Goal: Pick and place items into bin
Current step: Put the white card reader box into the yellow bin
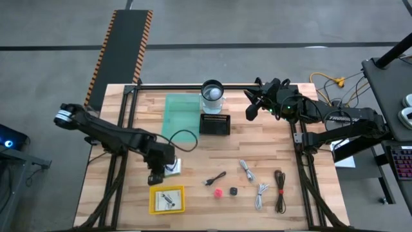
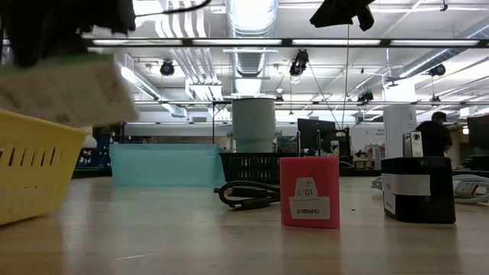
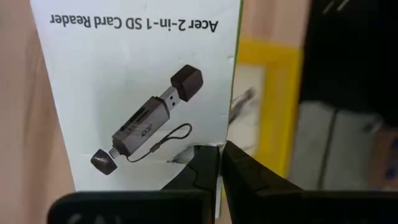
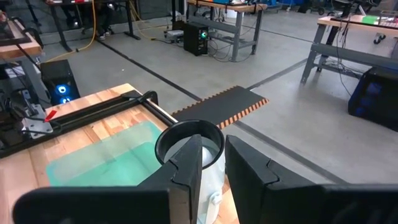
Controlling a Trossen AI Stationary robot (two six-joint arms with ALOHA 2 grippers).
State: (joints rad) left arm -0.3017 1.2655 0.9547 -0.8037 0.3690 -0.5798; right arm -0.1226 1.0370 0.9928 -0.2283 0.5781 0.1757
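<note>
A white printed card [image 3: 137, 93] showing an SD card reader hangs in the air, and my left gripper [image 3: 221, 158] is shut on it. From above, card [image 1: 172, 167] and left gripper [image 1: 156, 175] sit just beyond the yellow bin [image 1: 154, 193], where another card [image 1: 167, 199] lies. The low view has the held card [image 2: 65, 92] above the bin's rim [image 2: 30, 176]. A black cable [image 1: 215, 178], a red block [image 1: 219, 192] and a black cube [image 1: 234, 191] lie on the table. My right gripper [image 1: 252, 107] waits at the far right, raised, slightly open and holding nothing. My left gripper pinches one side edge of the card [image 3: 214, 148] between its two fingers, which slant downward from above. The card is lifted clear of the table and hangs tilted, its printed face toward the wrist camera.
Grey [image 1: 246, 169], white [image 1: 261, 195] and brown [image 1: 279, 190] cables lie at the near right. A teal tray [image 1: 182, 116], a black basket [image 1: 214, 124] and a pale cylinder [image 1: 212, 95] stand at the far middle. Bare wood lies between bin and cables.
</note>
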